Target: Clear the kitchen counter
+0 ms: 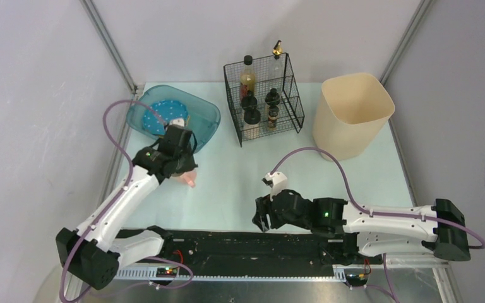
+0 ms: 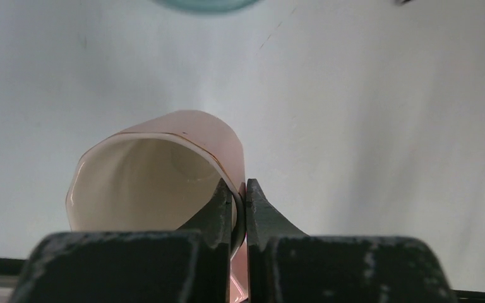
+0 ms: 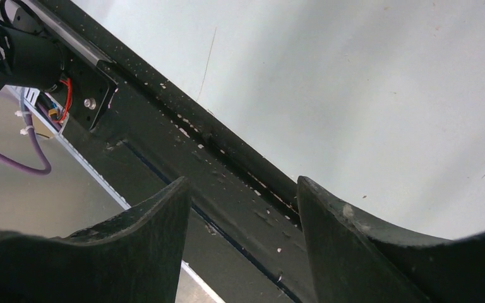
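My left tool (image 2: 245, 196) is clenching the wall of a pink cup (image 2: 151, 183). 1 finger (image 2: 218, 214) is sitting inside the cream interior and the other is pressing on the outside. The cup is tilting with its mouth facing my wrist camera, and I cannot tell whether it is touching the surface (image 1: 240, 183). From above, it is showing just in front of a teal tub (image 1: 205, 120) at the far left.

The pale mint surface is spreading out in front of my 2 bases, from the black front rail (image 1: 240, 240) to the back wall. It is carrying the tub, a wire basket (image 1: 293, 104) of bottles at the far middle and a beige bin (image 1: 353, 113) at the far right.

My right tool (image 3: 243, 189) is hanging released. Its 2 fingers are standing apart with nothing between them, over the front rail at the near edge of the surface.
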Available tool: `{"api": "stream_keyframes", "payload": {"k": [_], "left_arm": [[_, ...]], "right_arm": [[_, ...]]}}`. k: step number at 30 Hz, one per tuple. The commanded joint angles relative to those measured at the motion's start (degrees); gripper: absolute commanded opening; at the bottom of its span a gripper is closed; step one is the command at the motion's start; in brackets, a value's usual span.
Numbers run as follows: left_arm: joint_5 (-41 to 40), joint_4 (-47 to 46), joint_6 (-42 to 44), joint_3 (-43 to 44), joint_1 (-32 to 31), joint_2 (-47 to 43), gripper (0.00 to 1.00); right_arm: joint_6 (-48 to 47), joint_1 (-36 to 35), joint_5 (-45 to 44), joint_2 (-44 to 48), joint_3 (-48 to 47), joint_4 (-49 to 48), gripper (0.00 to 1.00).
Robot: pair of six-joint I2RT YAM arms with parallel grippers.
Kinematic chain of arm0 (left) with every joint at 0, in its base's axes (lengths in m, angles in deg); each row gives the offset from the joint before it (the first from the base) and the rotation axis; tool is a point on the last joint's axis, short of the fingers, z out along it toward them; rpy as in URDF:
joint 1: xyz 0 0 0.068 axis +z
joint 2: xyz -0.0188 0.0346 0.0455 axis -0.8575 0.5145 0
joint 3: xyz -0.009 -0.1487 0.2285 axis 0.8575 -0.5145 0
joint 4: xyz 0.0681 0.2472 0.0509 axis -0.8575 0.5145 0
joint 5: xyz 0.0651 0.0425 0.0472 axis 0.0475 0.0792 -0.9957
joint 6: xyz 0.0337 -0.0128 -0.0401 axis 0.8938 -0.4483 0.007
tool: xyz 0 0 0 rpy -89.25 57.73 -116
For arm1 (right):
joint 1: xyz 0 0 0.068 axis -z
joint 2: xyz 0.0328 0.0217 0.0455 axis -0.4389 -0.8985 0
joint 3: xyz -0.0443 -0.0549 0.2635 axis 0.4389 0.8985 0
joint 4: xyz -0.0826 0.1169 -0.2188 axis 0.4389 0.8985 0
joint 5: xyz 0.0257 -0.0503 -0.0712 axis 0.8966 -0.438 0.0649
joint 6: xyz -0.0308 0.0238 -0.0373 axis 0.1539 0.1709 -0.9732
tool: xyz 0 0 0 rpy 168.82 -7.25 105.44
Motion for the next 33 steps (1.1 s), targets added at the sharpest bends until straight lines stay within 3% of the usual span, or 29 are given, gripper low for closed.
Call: {"api": "stream_keyframes", "payload": {"k": [1, 9, 19, 33], "left_arm": [[-0.45, 1.49, 3.88, 14.9, -0.24, 0.15, 0.0], [-2.18, 6.1, 7.97, 35.83, 0.47, 10.63, 0.0], [3.68, 6.17, 7.62, 53.65, 10.82, 29.27, 0.0], [6.4, 6.25, 4.05, 67.19, 16.33, 51.02, 0.0]], "right_arm": [[0.99, -0.46, -2.36, 1.07, 0.39, 0.44, 0.67], [0.75, -0.46, -2.93, 1.43, 0.39, 0.59, 0.67], [1.85, -1.79, -4.99, 6.9, 1.06, 3.92, 0.66], [1.34, -2.03, -5.21, 9.03, 2.15, 4.05, 0.67]]}}
